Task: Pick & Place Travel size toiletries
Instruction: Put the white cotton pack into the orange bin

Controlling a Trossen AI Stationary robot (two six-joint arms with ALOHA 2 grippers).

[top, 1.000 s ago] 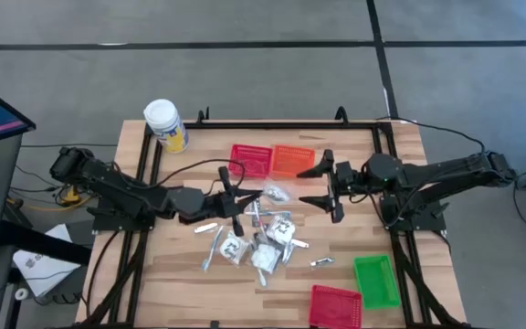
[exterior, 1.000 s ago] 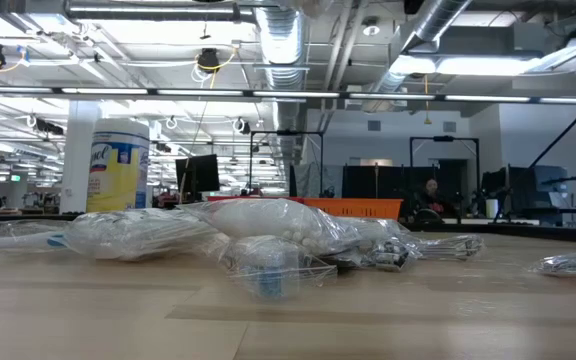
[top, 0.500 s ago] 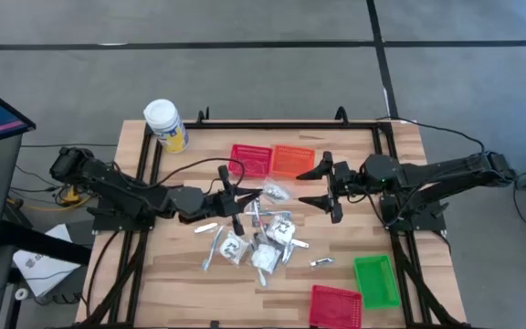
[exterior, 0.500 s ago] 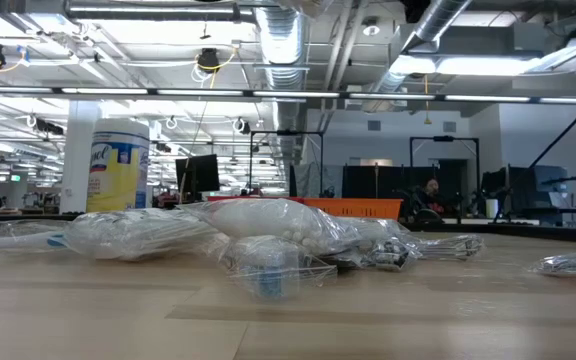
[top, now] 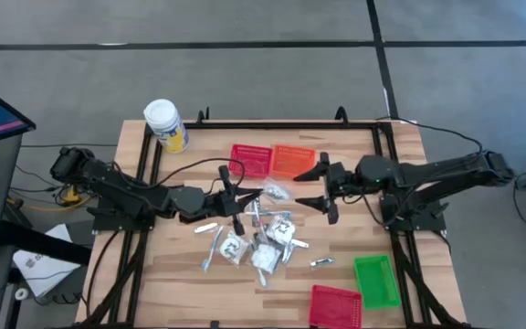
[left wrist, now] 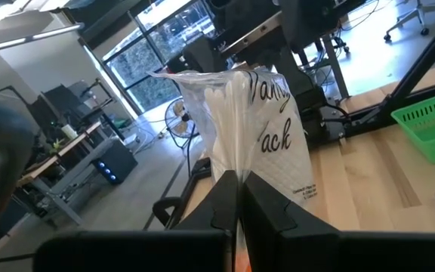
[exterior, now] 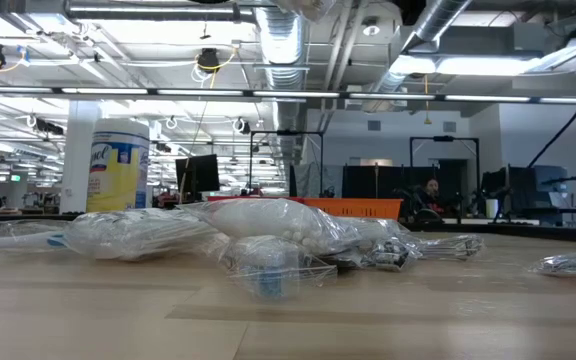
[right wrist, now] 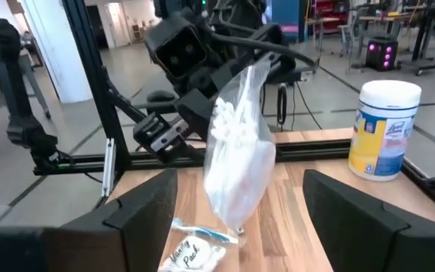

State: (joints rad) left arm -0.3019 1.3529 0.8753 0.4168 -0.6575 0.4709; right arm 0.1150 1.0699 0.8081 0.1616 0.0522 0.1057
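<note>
Since the earlier frame, only the right gripper is being seen to shift, a little nearer the left arm; the heap on the table is being left as it was.

Item: cotton-swab packet, clear-wrapped, lettered "Vanity Pack" in script. It is being held up off the table by its lower edge, pinched between the shut fingers of the left gripper, with the swabs standing above the fingertips.

Item: right gripper, fingers being held wide apart, empty, directly facing the packet and just short of it.

Item: remaining travel size toiletries, piled on the wood well below the left fingertips and below the right ones. A second "Vanity Pack" sachet is lying in that pile, well below the right gripper.

Item: wipes canister, white lid, yellow and blue label, brand not being read with certainty; well behind the left arm.

Items: green basket and two red baskets, one orange basket, none being reached.

Risks:
- Film is being gripped only at a thin edge, so the packet may slip or swing if moved quickly.
- A handover may fail if the right fingers close on loose wrap only.
- Both grippers are being brought close together, so contact is possible.
</note>
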